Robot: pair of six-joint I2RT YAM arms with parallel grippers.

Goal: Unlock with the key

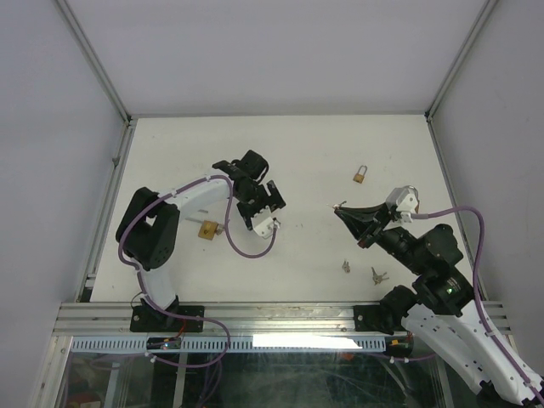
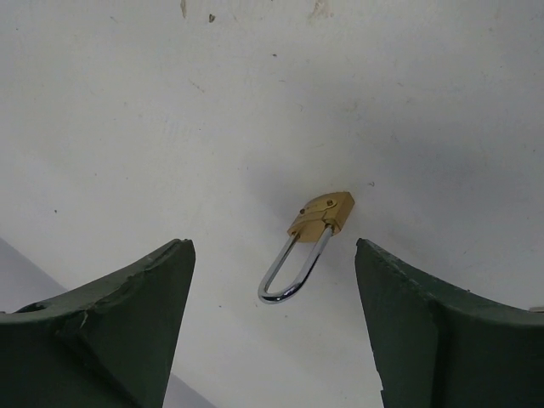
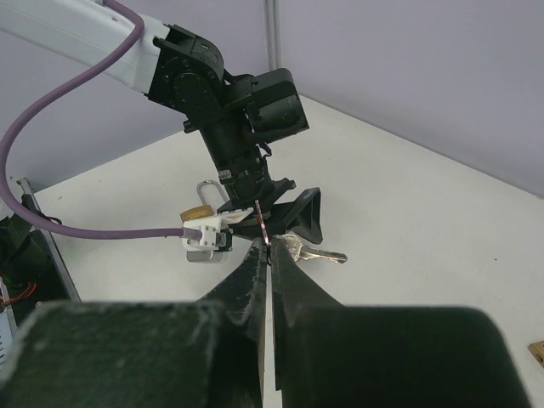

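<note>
The key (image 3: 316,253) is small and silver. It sticks out sideways at the very tip of the right claw (image 3: 269,255), up in the air above the white counter (image 1: 297,144). A thin ring (image 3: 262,223) stands up just beside it. The right claw is clenched tight, with its two fingers pressed together, and it is grasping the key. It points across the counter at the left arm.

The brass padlock (image 2: 321,214) lies flat on the counter on the left side, close by the left arm. Its body is gold and its silver loop is long. I cannot tell if the loop is locked.

The left claw (image 2: 272,245) hangs over this padlock. Its two dark green fingers (image 2: 127,323) are spread wide apart and hold nothing. In the left wrist view the padlock shows in the gap between them, down on the counter, touching neither one.

The key and the brass padlock are well apart, and the left claw is between them.

A second padlock (image 1: 361,175), also gold, lies alone toward the back right of the counter. One loose key (image 1: 346,266) and another loose key (image 1: 377,274) lie near the front edge, just beside the right arm. A purple cable (image 1: 246,246) loops down from the left arm.
</note>
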